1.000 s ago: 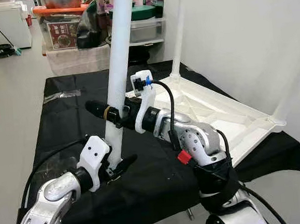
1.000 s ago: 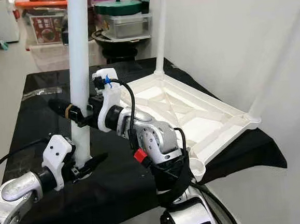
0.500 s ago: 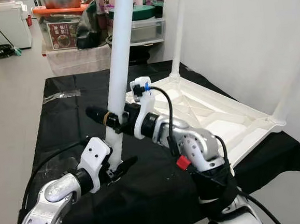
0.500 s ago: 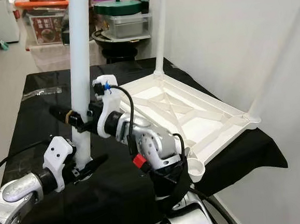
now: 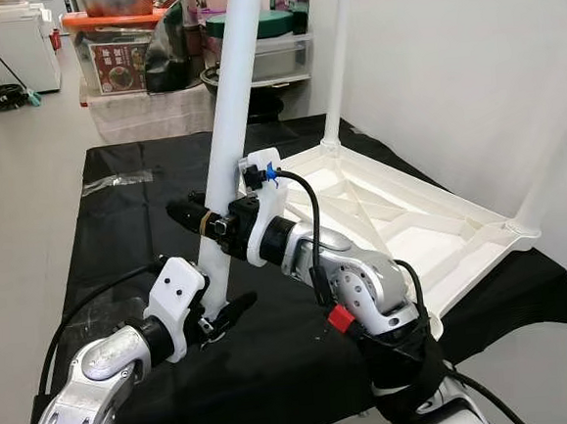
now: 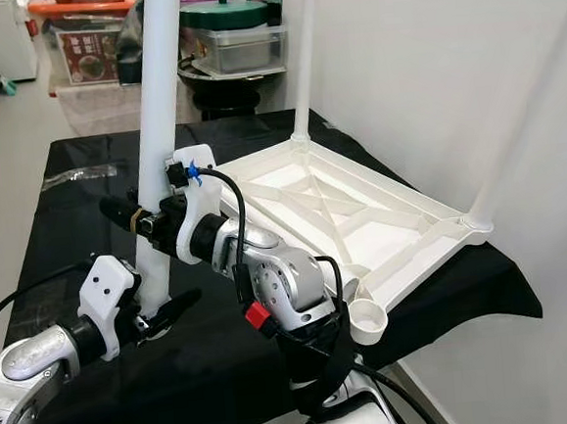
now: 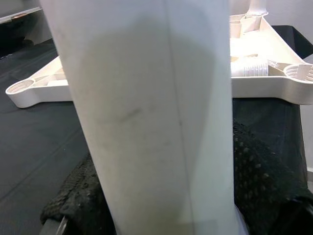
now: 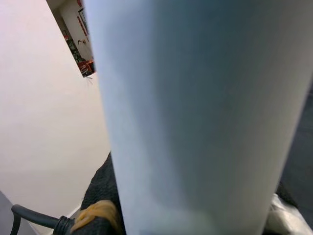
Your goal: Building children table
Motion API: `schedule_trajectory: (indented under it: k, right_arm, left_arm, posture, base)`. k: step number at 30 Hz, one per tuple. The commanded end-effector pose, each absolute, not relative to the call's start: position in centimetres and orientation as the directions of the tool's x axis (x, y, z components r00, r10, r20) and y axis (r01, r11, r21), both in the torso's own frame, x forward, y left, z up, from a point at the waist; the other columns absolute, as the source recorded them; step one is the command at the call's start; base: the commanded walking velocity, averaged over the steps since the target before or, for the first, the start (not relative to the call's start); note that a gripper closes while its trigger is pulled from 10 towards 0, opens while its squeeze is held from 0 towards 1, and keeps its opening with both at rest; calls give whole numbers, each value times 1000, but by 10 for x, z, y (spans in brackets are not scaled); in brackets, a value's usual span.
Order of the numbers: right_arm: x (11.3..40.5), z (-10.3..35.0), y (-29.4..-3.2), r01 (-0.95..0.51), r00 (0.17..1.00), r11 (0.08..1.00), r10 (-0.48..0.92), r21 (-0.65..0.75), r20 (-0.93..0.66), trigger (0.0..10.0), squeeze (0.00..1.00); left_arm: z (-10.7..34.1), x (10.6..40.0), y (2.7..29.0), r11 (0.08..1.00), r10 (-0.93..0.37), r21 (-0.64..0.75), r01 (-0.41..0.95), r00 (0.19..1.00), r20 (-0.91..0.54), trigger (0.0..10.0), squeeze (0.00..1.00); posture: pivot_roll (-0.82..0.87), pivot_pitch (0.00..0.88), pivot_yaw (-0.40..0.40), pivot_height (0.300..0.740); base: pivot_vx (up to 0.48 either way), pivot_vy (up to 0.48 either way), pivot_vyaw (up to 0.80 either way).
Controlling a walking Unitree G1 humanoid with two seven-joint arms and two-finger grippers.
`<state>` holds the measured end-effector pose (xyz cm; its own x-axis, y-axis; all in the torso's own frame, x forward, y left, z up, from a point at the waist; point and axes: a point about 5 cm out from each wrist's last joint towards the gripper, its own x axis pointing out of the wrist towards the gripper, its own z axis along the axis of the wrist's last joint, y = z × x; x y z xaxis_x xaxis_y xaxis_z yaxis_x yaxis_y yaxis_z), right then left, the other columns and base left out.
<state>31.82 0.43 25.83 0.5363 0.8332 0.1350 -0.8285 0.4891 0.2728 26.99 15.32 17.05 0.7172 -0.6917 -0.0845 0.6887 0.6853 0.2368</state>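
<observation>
No brand or writing can be read; a red-and-white label on a storage box [image 5: 120,63] in the background is too small to make out.

One loose white leg [image 5: 229,143] is held nearly upright over the black-covered surface [image 5: 117,215], leaning slightly at the top. The left pincer [image 5: 218,310] is clamped on the leg near its lower end, well above the cloth. The right pincer [image 5: 201,218] is clamped on the same leg higher up, its arm reaching across from the right. In both wrist views the leg [image 7: 146,122] stands immediately before the camera.

One white tabletop [image 5: 402,222] lies upside down on the right part of the surface, its ribbed underside showing and one edge overhanging the cloth. Two legs are already seen standing in it: one at the far corner [image 5: 336,65] and one at the right corner [image 6: 521,115]. An open round socket [image 6: 369,318] is seen at the near corner.

Behind the surface, stacked plastic boxes [image 5: 271,51] and a green lid [image 6: 224,15] are seen on a stool and a low covered stand.
</observation>
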Motion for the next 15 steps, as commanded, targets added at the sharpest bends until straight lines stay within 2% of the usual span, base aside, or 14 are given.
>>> schedule_trajectory:
  k: [1, 3, 4, 5, 10, 15]
  right_arm:
    - [318, 261, 3, -813, 568, 514, 803, 273, 179, 0, 0]
    - [317, 261, 3, -814, 567, 513, 804, 272, 180, 0, 0]
    - [317, 260, 3, -814, 566, 512, 804, 272, 180, 0, 0]
    - [317, 260, 3, -814, 568, 514, 803, 270, 182, 0, 0]
    - [320, 261, 0, -803, 587, 538, 787, 257, 188, 0, 0]
    - [333, 267, -12, -759, 651, 619, 733, 200, 200, 0, 0]
  left_arm:
    - [174, 266, 140, 616, -756, 262, 743, 651, -70, 10000, 0]
    - [174, 266, 140, 614, -757, 264, 743, 650, -70, 10000, 0]
    - [174, 266, 140, 613, -757, 265, 744, 649, -69, 10000, 235]
    - [174, 267, 141, 618, -753, 271, 738, 655, -65, 10000, 1000]
    - [178, 268, 142, 618, -757, 275, 736, 652, -43, 10000, 1000]
    - [186, 271, 144, 652, -735, 278, 705, 678, 6, 10000, 1000]
  posture:
    - [98, 0, -46, 740]
    - [98, 0, -46, 740]
    - [98, 0, -46, 740]
    - [98, 0, -46, 740]
    - [97, 0, -45, 740]
    - [101, 0, -47, 740]
  base:
    - [0, 0, 0]
    - [0, 0, 0]
    - [0, 0, 0]
    - [0, 0, 0]
    - [0, 0, 0]
    - [0, 0, 0]
